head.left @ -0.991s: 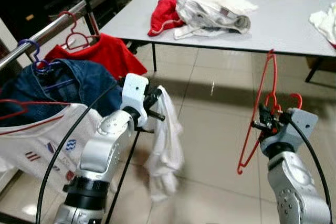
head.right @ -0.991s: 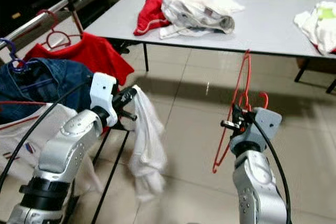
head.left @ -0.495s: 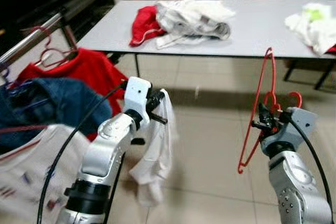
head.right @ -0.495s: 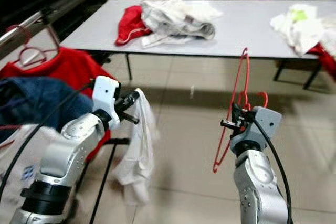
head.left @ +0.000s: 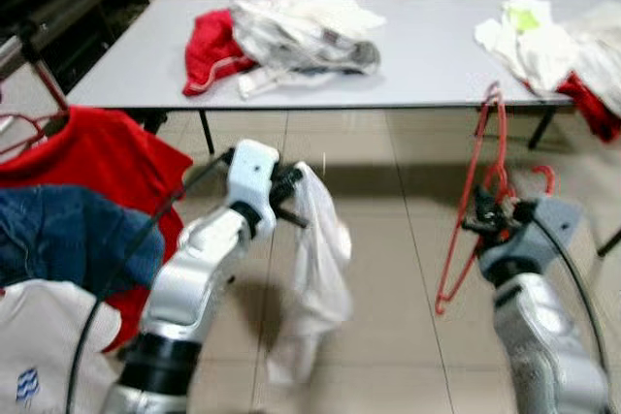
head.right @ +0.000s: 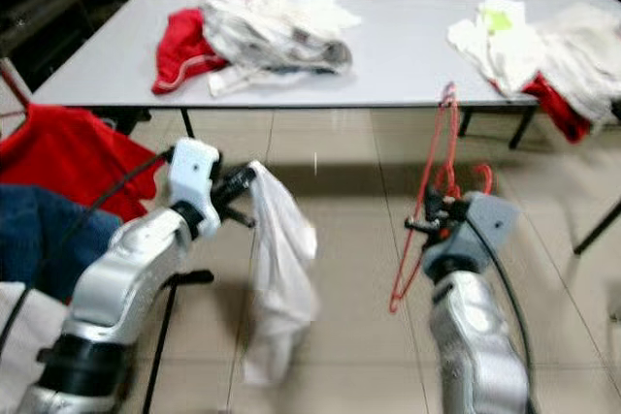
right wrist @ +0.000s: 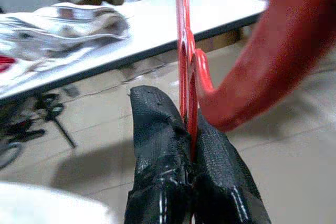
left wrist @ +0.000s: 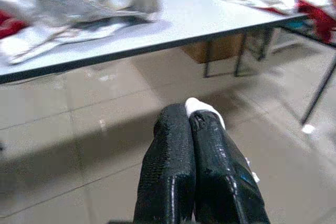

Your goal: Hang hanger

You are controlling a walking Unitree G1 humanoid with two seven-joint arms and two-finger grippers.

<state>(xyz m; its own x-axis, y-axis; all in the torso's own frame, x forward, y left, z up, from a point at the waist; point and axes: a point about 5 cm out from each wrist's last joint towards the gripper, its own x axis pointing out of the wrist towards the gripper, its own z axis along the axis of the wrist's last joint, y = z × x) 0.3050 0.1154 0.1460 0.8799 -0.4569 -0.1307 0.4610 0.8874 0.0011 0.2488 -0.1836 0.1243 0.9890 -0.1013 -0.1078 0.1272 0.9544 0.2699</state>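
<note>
Rack's sliding out of sight left. Right gripper point(head.left: 482, 223) clenches the red hanger point(head.left: 473, 203) above the floor; left gripper point(head.left: 288, 188) pinches a white shirt point(head.left: 318, 278). Hanging waits.

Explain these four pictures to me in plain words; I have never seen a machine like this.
This is a walking humanoid robot with two silver arms, each ending in two long black fingers. The two wide pictures come from cameras in its head, looking down past its own arms. The two close pictures come from cameras on its wrists, looking along the fingers.

The left gripper is shut on a white garment that hangs down toward the tiled floor. The right gripper is shut on a red hanger, held upright; the right wrist picture shows its wire pinched between the fingers.

Ahead stands a grey table with a red cloth, a heap of white clothes, and more laundry at its right end. Red and blue clothes hang at the robot's left.
</note>
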